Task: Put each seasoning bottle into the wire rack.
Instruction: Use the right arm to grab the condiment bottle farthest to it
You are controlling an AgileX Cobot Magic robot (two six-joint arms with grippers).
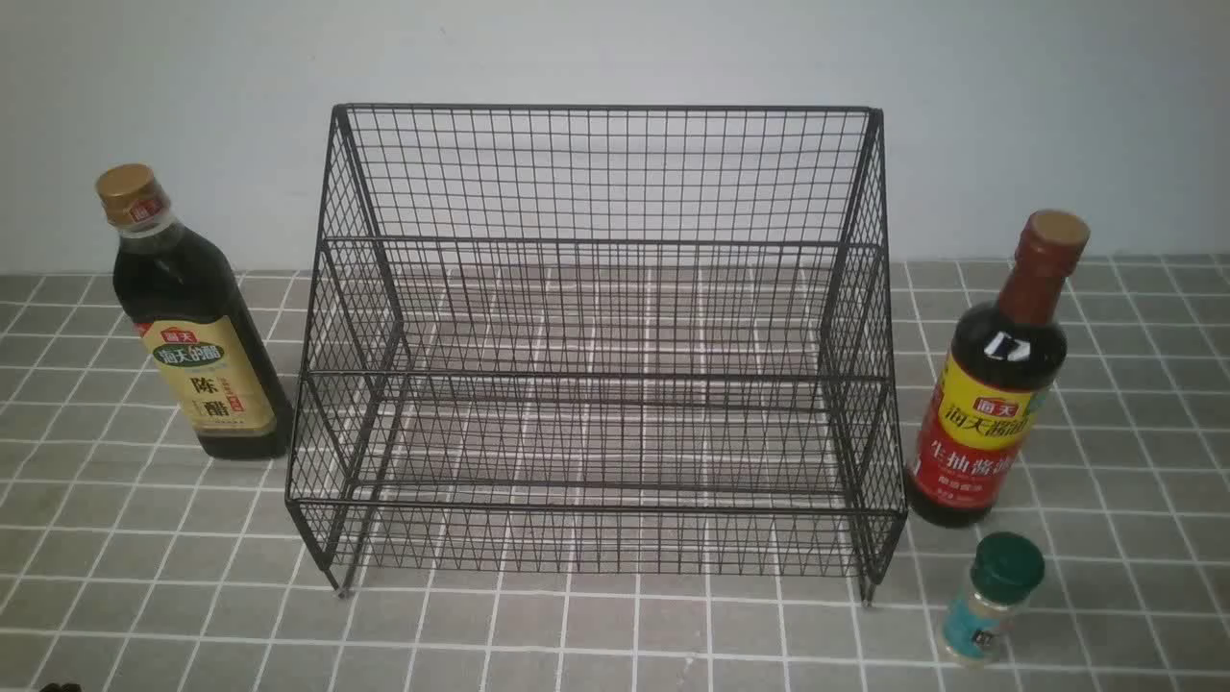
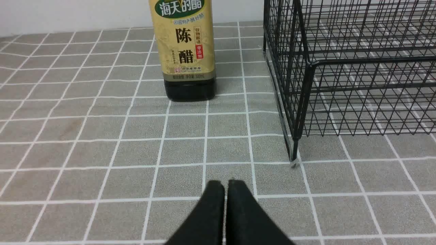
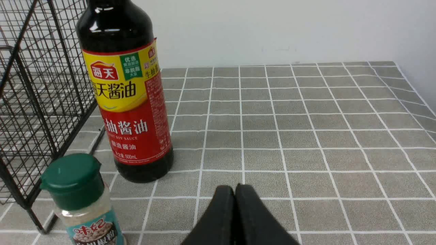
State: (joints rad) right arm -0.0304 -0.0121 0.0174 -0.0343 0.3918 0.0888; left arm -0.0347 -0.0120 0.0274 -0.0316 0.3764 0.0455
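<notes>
Wire rack (image 1: 596,317): centre.
Vinegar bottle (image 1: 192,317): upright, left.
Soy sauce bottle (image 1: 999,375), shaker (image 1: 990,601) (prob. pepper): right.
L gripper (image 2: 225,184), R gripper (image 3: 235,189): jaws closed, empty.

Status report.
Left gripper, right gripper shut, empty. Black wire rack empty. Gold-capped dark bottle, red-necked dark bottle, green-capped shaker upright outside. Nothing blocking.

Grey tiled surface (image 3: 306,136): matt, faintly rough. Just beyond the matt black right fingers (image 3: 218,221), the dark glossy bottle with yellow-red label (image 3: 126,102) shines. The small shaker with green plastic cap (image 3: 73,177) looks smooth. The black metal wire-mesh rack (image 1: 596,242) is dull.
</notes>
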